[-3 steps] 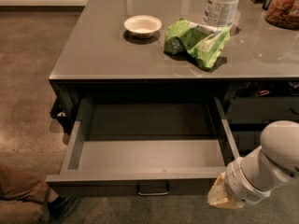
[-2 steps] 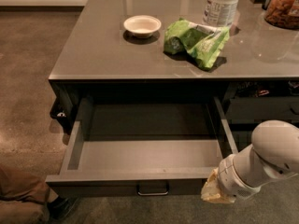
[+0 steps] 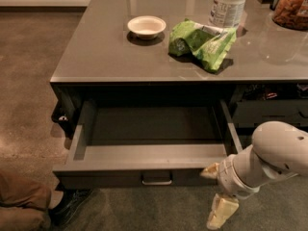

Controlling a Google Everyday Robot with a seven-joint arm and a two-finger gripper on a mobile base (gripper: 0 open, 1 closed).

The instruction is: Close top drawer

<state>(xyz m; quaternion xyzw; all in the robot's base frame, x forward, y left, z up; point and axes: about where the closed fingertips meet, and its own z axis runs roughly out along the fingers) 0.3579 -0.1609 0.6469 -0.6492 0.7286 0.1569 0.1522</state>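
well, at the far left you see a brown trouser leg [image 3: 21, 208] and a dark shoe [image 3: 72, 206] on the floor, just beside the drawer's left corner. the top drawer [image 3: 134, 158] sits under the grey counter [image 3: 106, 57] and is pulled well out toward you; its lighter grey box is open to view and its dark front faces the bottom of the picture. the small metal pull [image 3: 157, 178] sits in the middle of that front. up on the counter, a white bowl [image 3: 147, 27] stands left of centre, then a crumpled green bag [image 3: 204, 41], then a white tub [image 3: 230, 5] just behind the bag.

your gripper [image 3: 216, 191] is low, at the right end of the drawer front. its two cream fingers are spread wide and hold nothing: the upper fingertip [image 3: 210, 171] is at the front's right corner, though you cannot tell whether it touches, and the lower one hangs below it, over the floor. the pale arm [image 3: 274, 150] runs off to the right. behind it you see the narrower dark drawers [image 3: 269, 112] of the next stack, and a jar [image 3: 291, 6] with brownish contents at the counter's far right.
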